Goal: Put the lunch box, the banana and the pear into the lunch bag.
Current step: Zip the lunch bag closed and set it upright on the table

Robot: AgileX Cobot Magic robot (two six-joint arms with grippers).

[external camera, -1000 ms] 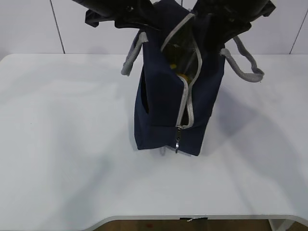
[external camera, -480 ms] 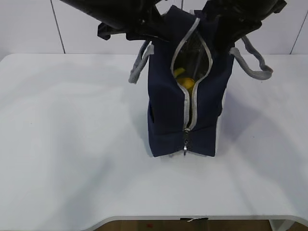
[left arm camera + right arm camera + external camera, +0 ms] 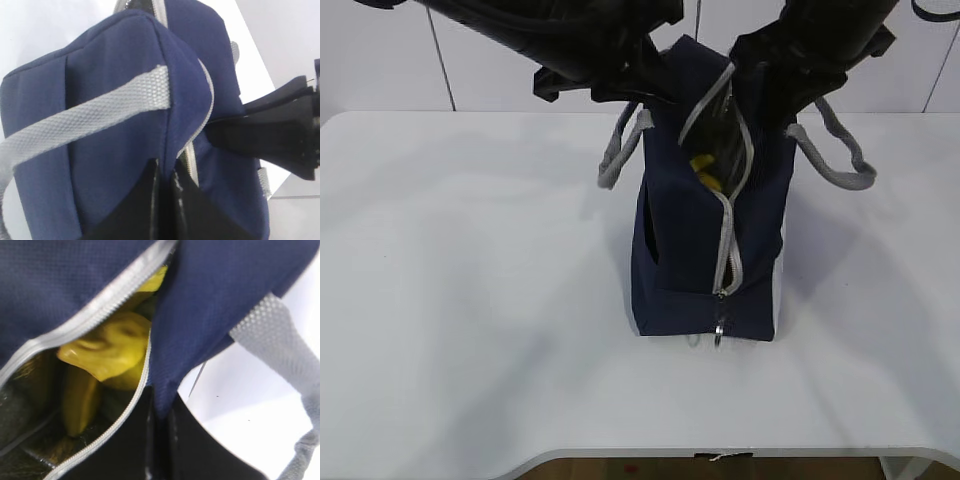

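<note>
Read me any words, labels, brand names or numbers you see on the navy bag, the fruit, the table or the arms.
None can be read in any view.
Navy-blue fabric lunch bag: plain panels, grey zipper, no logo or tag visible.
Yellow pear and banana inside it: no sticker visible.
White table: unmarked.
Black hands: no lettering visible.

Bright, soft shadows, perhaps slight blur

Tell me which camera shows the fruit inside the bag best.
The right wrist view: it looks straight through the open zipper at the yellow fruit against the lunch bag's foil lining. The exterior view shows only a yellow sliver; the left wrist view shows none.
</note>
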